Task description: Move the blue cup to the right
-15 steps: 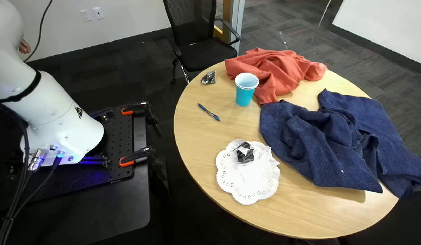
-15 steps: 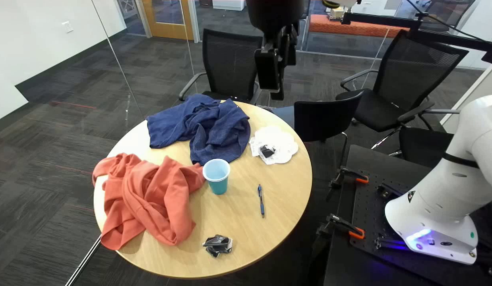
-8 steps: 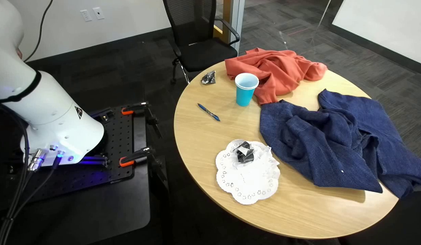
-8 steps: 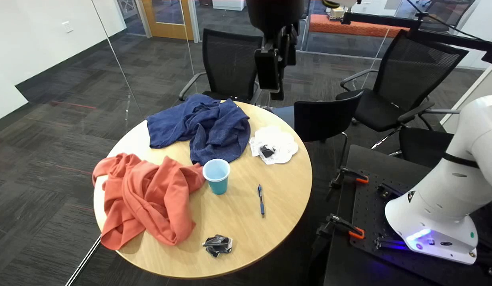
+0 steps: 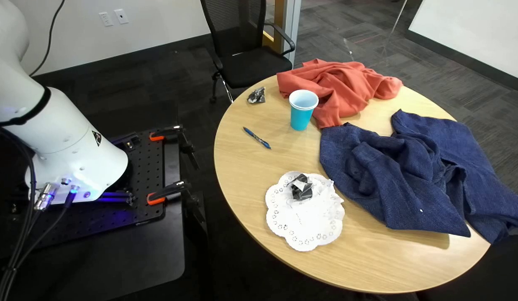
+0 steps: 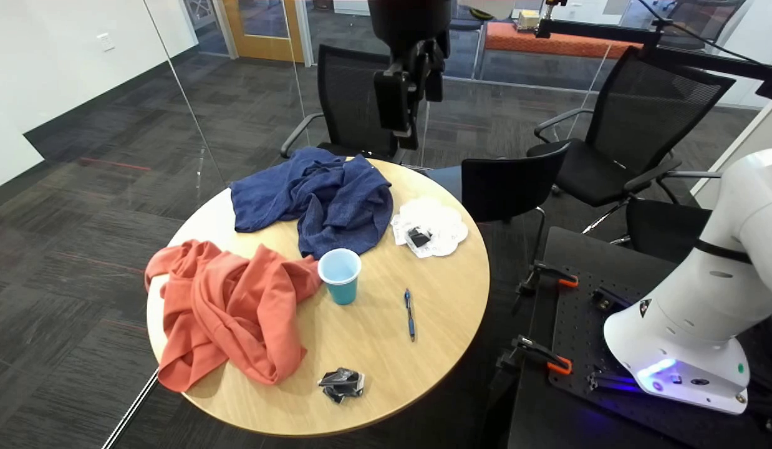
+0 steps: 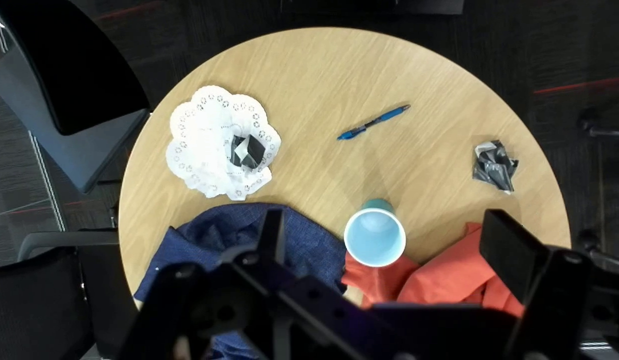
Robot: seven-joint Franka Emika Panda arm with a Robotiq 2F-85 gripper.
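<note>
While rumpled red cloth (image 5: 347, 85) lies alongside, the blue cup (image 5: 301, 111) stands — tapered.

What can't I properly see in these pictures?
Navy cloth and orange cloth, wrist view: partly covered by the tool.
Outer wall of the blue cup, wrist view: mostly hidden behind its own rim.
White arm, both exterior views: cut off by the picture edges.
Any print on the pen, all views: too small to read.
</note>
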